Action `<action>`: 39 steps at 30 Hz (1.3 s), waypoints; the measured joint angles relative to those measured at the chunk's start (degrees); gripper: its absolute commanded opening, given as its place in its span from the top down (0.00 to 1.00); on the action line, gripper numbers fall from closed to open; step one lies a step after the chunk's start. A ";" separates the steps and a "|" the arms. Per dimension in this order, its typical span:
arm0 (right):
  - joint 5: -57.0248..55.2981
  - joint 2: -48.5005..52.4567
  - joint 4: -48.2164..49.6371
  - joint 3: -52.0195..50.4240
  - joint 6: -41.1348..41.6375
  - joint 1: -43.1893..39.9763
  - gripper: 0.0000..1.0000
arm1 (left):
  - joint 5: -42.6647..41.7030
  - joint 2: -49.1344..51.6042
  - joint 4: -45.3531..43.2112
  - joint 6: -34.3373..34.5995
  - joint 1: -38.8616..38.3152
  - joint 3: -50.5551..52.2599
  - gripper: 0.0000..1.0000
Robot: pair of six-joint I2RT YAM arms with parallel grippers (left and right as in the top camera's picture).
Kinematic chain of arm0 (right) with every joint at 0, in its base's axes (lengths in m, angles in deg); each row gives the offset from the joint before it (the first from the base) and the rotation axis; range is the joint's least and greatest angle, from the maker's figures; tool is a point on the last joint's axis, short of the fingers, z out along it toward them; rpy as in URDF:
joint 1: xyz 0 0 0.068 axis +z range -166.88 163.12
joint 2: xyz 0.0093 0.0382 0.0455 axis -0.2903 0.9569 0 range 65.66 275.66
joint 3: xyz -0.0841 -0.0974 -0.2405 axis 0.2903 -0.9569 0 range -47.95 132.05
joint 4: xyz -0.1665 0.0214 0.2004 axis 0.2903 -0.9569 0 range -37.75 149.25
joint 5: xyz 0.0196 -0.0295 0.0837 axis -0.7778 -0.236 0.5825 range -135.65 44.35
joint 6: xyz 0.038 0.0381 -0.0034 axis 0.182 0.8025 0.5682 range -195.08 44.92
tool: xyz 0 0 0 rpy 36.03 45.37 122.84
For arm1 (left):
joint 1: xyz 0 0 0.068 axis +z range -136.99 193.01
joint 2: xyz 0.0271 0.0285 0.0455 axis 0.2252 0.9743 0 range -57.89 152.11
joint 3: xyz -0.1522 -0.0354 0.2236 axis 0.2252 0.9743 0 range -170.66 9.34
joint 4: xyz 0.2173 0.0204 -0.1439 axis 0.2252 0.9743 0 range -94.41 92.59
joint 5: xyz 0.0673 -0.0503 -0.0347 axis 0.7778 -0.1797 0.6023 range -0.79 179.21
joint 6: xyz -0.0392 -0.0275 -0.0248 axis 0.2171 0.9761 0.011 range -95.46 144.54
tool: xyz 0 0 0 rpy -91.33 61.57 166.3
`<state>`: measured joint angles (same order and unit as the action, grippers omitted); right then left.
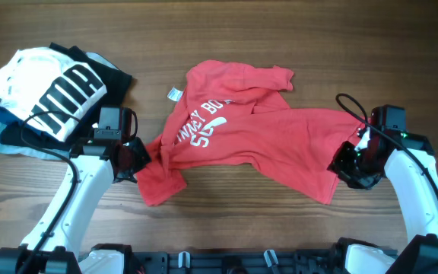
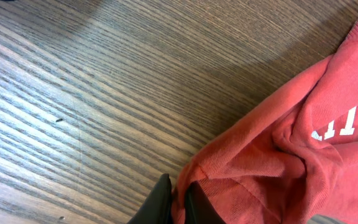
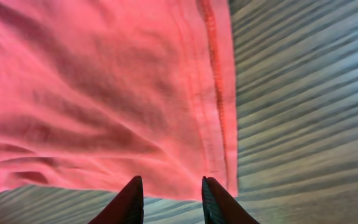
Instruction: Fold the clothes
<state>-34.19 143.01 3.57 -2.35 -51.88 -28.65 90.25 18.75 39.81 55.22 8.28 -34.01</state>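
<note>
1. So, shirt (image 1: pixel 234 137) lies crumpled mid table (image 1: pixel 295 38), bare wood showing beyond it.
2. Left gripper (image 1: pixel 139 156) is clenched on its left edge.
3. Right gripper (image 1: pixel 348 164) is partly open above the cloth, just inside the right hem.
4. Pile (image 1: pixel 52 91) crowds the far-left corner.

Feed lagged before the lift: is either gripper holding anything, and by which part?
Left gripper pinches the shirt by its edge nearest the left arm. Right gripper is open above the cloth beside the hem, gripping nothing.
</note>
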 measured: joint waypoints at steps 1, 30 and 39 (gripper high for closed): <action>-0.31 0.00 -0.39 -0.02 0.17 0.00 0.67 | -0.02 0.00 0.07 0.00 0.00 0.00 0.91; 20.94 -0.20 5.99 -12.48 1.77 0.07 0.96 | -0.02 0.00 0.15 0.00 0.00 0.00 0.91; 34.73 -5.31 14.14 -0.42 3.58 -0.04 0.96 | -0.04 0.00 0.42 0.00 0.00 0.00 0.91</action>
<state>0.54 137.69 17.71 -2.77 -48.29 -28.69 90.20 18.75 40.23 55.22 8.28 -34.01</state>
